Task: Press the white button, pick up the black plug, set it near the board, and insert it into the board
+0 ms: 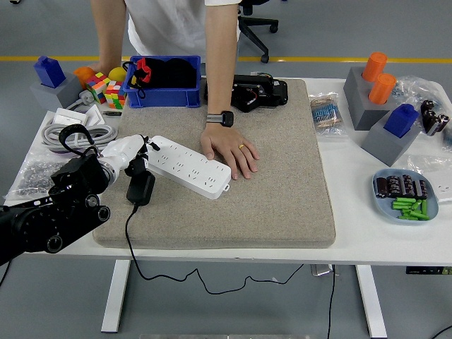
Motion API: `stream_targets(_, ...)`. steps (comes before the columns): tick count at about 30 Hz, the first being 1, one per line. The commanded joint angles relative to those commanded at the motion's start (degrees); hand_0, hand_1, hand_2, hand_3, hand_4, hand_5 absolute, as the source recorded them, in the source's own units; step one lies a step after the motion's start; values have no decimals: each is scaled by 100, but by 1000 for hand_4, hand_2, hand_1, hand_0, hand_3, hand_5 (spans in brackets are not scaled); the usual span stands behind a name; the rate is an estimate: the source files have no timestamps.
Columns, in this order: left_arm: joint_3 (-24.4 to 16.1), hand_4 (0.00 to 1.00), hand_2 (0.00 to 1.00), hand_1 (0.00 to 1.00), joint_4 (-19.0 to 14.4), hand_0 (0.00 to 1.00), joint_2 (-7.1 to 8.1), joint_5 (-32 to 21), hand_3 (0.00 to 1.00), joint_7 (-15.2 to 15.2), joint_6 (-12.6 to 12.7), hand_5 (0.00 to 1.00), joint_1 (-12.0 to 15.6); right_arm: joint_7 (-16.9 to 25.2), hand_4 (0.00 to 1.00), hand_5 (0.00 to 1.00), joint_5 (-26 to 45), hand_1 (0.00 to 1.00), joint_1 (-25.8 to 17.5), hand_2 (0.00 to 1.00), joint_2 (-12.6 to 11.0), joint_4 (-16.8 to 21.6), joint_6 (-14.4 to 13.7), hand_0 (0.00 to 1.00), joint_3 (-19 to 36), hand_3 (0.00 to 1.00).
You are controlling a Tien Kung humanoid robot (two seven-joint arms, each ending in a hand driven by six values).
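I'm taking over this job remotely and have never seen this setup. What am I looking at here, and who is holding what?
One camera, mounted high on the robot, looks down over a white table. The black arm entering from the left ends in the robot's left hand, whose black fingers sit at the near end of a white power strip on a grey mat. A black plug lies just below that hand, its cord hanging off the table. A person's hand rests flat beside the strip's far end. The right arm is out of view.
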Motion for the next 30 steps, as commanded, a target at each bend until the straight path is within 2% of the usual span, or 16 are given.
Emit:
stream_targets(15, -863, 2, 97, 2, -676, 23, 136, 420, 676, -166, 155, 2, 157, 7, 667, 411, -4, 599, -19, 595, 6, 0, -2, 633, -13, 589)
stream_targets(16, -903, 2, 164, 75, -725, 104, 138, 430, 657, -183, 166, 2, 176, 5, 666, 409, -11, 599, -20, 595, 8, 0, -3, 634, -1, 588)
stream_targets(21, -1104, 2, 164, 75, -944, 104, 152, 499, 657, -217, 205, 2, 308, 8, 666, 409, -13, 599, -25, 595, 11, 0, -3, 634, 23, 588)
stream_targets(22, -1156, 2, 271, 168, -996, 159, 159, 519, 623, -223, 218, 2, 346, 9, 667, 410, -13, 599, -26, 595, 11, 0, -2, 635, 23, 589)
stream_targets(27, -1550, 2, 271, 168, -1398, 159, 220, 632, 623, -191, 212, 2, 651, 5, 667, 410, -31, 599, -35, 595, 12, 0, -4, 635, 39, 589)
stream_targets(28, -1630, 588, 536, 535, -1495, 370, 235, 666, 674, -163, 187, 2, 724, 6, 666, 409, -34, 600, -37, 595, 14, 0, -6, 633, 44, 589)
stream_targets(30, -1743, 588, 536, 535, -1646, 370, 261, 681, 674, -85, 117, 2, 844, 8, 666, 409, -30, 600, -39, 595, 18, 0, -2, 633, 36, 589)
